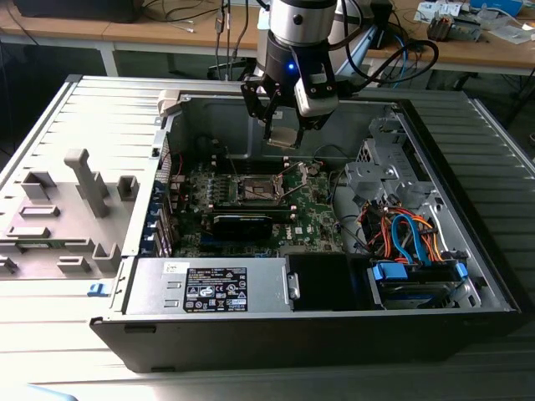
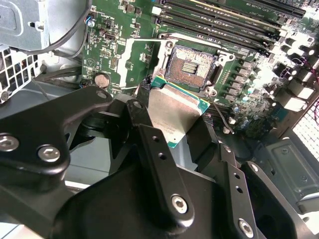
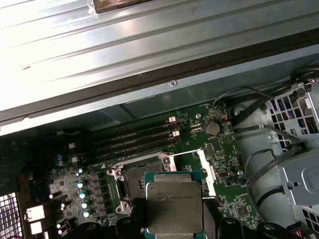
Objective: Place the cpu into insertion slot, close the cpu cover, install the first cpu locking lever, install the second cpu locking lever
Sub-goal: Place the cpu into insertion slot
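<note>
My gripper [image 1: 282, 134] hangs inside the open computer case, shut on the cpu [image 1: 283, 137], a flat silvery square chip with a green edge. The cpu is above the green circuit board, behind and slightly towards the exterior view's right of the insertion slot [image 1: 258, 190]. In the second wrist view the cpu [image 2: 174, 112] sits between two black fingers [image 2: 149, 144], just short of the insertion slot [image 2: 192, 67], whose dark centre is bare. The cpu cover [image 2: 135, 60] stands swung open beside the slot. The first wrist view has the cpu [image 3: 174, 206] partly over the slot [image 3: 133, 180].
A long black card [image 1: 242, 224] lies in front of the slot. Memory slots [image 2: 224, 25] run along its other side. A grey power supply [image 1: 209, 288] fills the case front. A drive cage with blue and orange cables [image 1: 410, 242] is on the exterior view's right.
</note>
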`<state>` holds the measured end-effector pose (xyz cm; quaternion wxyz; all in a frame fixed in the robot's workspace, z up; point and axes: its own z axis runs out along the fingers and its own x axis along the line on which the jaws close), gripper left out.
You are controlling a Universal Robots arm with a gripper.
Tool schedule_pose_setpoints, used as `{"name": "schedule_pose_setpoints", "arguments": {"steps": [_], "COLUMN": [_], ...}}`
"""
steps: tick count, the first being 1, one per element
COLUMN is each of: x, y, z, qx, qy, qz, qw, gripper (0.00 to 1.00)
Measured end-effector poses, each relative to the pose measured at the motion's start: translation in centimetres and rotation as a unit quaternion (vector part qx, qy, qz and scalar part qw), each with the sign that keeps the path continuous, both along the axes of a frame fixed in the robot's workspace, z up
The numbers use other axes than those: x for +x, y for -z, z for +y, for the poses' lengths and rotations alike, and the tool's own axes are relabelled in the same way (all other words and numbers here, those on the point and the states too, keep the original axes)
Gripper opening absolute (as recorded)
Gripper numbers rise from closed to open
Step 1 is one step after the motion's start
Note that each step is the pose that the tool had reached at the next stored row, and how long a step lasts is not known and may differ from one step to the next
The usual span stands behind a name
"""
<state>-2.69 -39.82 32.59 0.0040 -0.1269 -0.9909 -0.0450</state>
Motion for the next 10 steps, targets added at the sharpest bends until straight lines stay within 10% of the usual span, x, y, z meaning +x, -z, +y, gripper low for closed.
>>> {"name": "schedule_pose_setpoints", "arguments": {"steps": [10], "x": [0.0], "y": [0.0], "z": [0.0], "qx": [0.0], "qy": [0.004], "qz": [0.0], "qw": [0.99999], "gripper": [0.55]}}
